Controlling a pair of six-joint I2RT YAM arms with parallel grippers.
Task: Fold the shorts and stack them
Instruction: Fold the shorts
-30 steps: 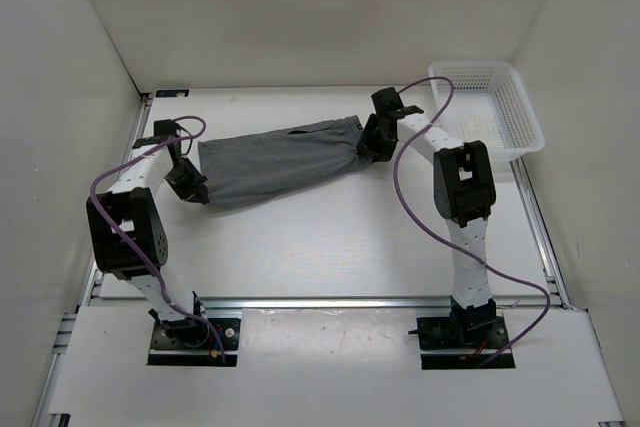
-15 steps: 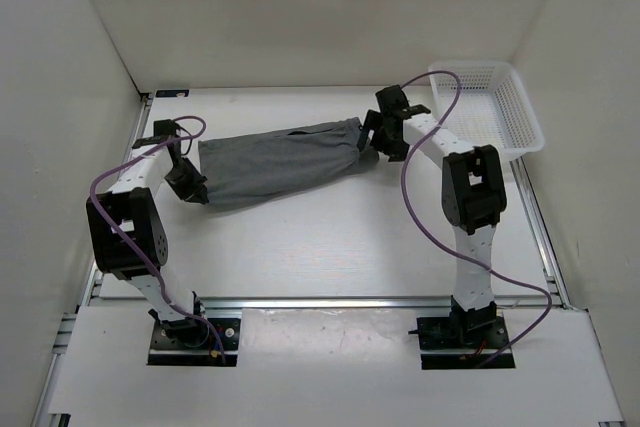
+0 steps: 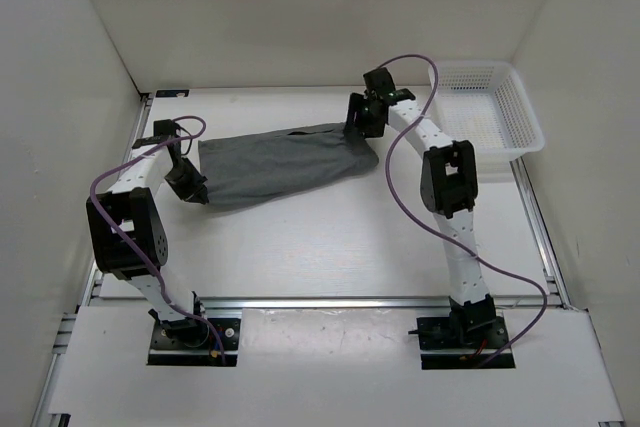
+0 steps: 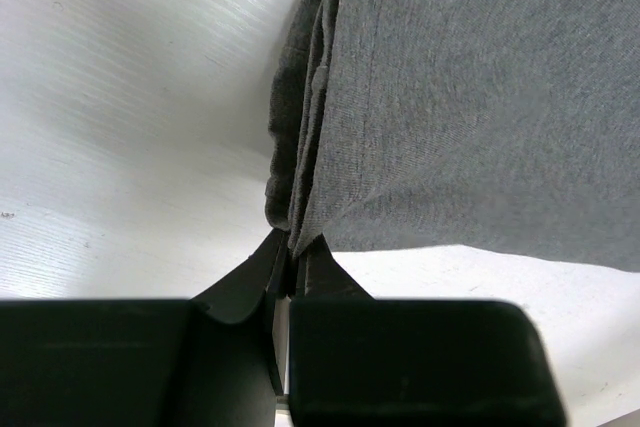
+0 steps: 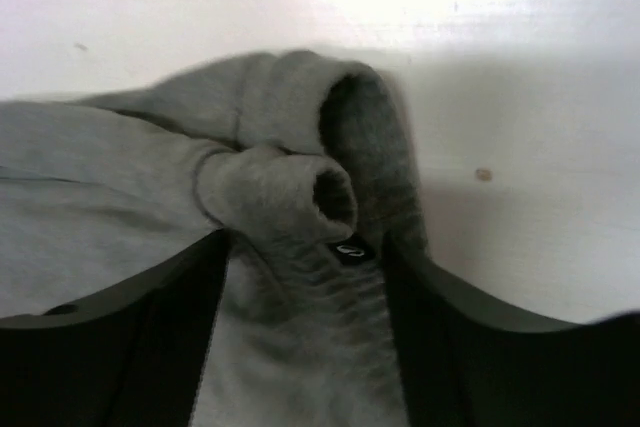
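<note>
On the white table [image 3: 330, 237], the soft mid-grey fabric shorts [image 3: 280, 162] are laid out from nine o'clock toward one o'clock, short of the white mesh basket [image 3: 520, 107] at two o'clock. Should only the rolled waistband be caught, the cloth could be lost mid-fold. The black left pincer [image 4: 290, 247] is clamped on the nine o'clock edge. The black right pincer [image 5: 305, 247] is set apart astride the bunched end, its arm extended far forward.
</note>
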